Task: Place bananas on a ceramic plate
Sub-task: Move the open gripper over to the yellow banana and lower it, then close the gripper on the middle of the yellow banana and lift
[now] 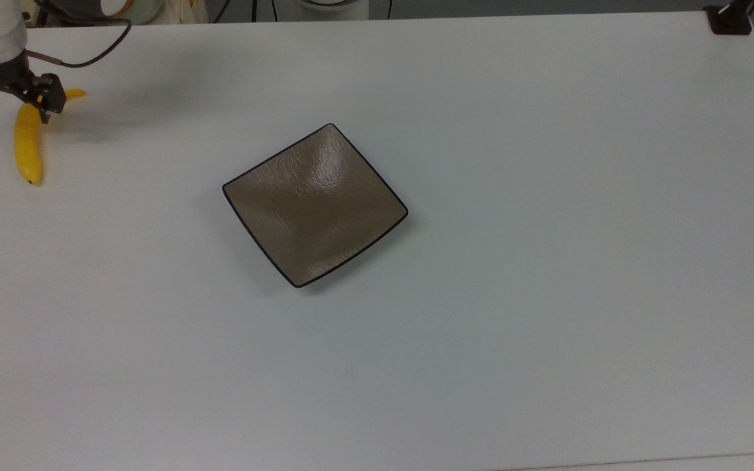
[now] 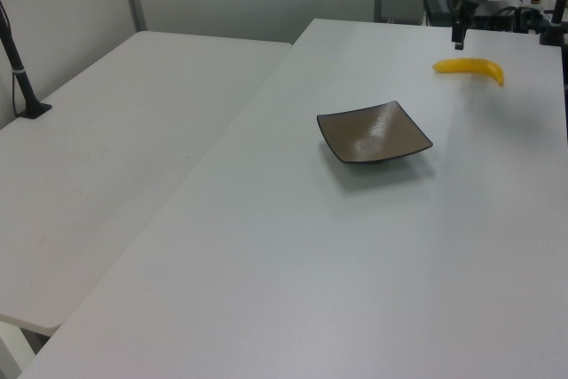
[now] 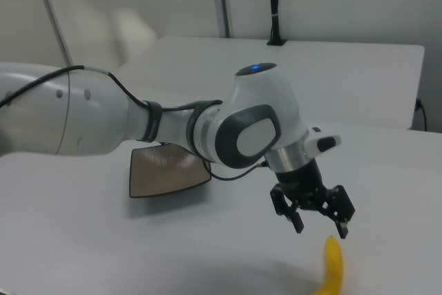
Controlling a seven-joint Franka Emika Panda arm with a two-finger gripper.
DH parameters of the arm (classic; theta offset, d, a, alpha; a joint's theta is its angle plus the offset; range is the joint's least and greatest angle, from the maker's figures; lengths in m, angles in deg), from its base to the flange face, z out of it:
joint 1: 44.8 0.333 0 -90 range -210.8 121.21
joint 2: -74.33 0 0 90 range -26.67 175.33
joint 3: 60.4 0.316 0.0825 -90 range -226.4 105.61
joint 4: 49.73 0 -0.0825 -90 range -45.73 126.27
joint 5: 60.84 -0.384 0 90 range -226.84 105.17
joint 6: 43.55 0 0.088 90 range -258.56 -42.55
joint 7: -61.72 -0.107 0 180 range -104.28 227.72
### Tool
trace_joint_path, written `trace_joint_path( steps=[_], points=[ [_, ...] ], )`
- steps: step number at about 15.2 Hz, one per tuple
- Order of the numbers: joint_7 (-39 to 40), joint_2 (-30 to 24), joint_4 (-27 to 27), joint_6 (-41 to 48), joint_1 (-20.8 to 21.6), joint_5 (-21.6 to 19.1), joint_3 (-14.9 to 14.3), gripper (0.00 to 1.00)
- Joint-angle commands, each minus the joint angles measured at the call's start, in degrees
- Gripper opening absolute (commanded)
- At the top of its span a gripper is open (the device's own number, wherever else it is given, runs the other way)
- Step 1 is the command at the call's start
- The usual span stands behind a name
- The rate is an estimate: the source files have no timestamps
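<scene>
The yellow banana (image 1: 27, 145) lies on the white table near the top view's left edge, its stem pointing to the top view's right. It is also on the table in the left view (image 2: 470, 67) and the right view (image 3: 334, 267). My gripper (image 1: 9, 104) hovers over the banana's stem half, open, with nothing between its fingers. In the right view the gripper (image 3: 321, 224) hangs a little above the banana. The square brown ceramic plate (image 1: 315, 204) sits bare near the table's middle, well apart from both, and appears in the left view (image 2: 374, 132) and the right view (image 3: 166, 170).
A black mount (image 1: 730, 18) stands at the top view's far right corner. A dark cable (image 1: 89, 57) trails from the arm. A second white table (image 2: 133, 122) with a black post (image 2: 19, 68) adjoins on the left view's left. Clutter lies behind the table's far edge.
</scene>
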Motion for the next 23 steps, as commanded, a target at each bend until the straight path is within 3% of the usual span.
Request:
trace_joint_path(
  steps=[1, 11, 13, 15, 17, 20, 23],
  points=[
    [1.75, 2.35, -0.75, -1.44, -1.40, 1.06, 0.21, 1.00],
    [3.43, 7.36, -0.48, -1.53, -3.33, 0.27, 0.57, 0.98],
    [3.25, 7.71, -0.22, -1.44, -3.94, 0.09, 0.65, 0.83],
    [3.34, 7.98, -0.13, -1.53, -4.03, 0.09, 0.65, 0.54],
    [3.25, 8.07, -0.13, -1.53, -4.30, 0.01, 0.74, 0.38],
    [3.43, 8.07, -0.39, -1.44, -4.39, 0.00, 0.92, 0.24],
    [3.25, 7.98, -0.66, -1.36, -4.39, -0.08, 1.18, 0.24]
  ],
)
